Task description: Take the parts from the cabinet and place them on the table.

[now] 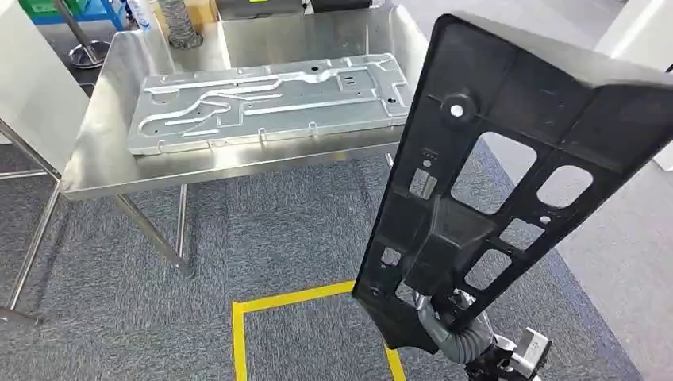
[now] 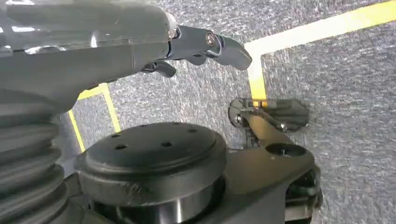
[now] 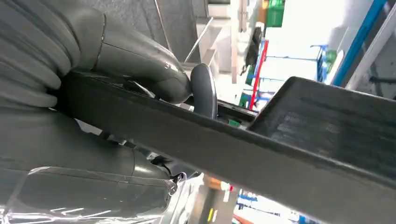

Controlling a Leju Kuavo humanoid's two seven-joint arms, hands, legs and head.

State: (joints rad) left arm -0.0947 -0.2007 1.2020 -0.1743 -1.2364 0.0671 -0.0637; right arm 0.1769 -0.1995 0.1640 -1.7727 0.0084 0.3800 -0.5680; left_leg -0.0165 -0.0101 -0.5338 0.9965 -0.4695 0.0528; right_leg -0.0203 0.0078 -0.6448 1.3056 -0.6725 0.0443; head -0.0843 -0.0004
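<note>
— Head view: what do you hold, and where is it from the table (image 1: 103,171)?

— My right robot hand (image 1: 444,313) grips the black panel (image 1: 484,182) at its lower end, short of the table and off its near edge. My left robot hand (image 2: 205,46) hangs over the carpet with nothing in it, fingers apart.

— Risk?

— I'd judge the end grip lets it tip, or it knocks the metal plate (image 1: 270,99) already lying on the table.

— Its long axis?

— Rising away from my hand, leaning away from the table.

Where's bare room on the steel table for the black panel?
The steel table is mostly taken by the silver stamped plate. Free patches: the strip left of the plate and the band behind it toward the far edge. The front edge is a thin sliver. The right hand holds the black panel.
</note>
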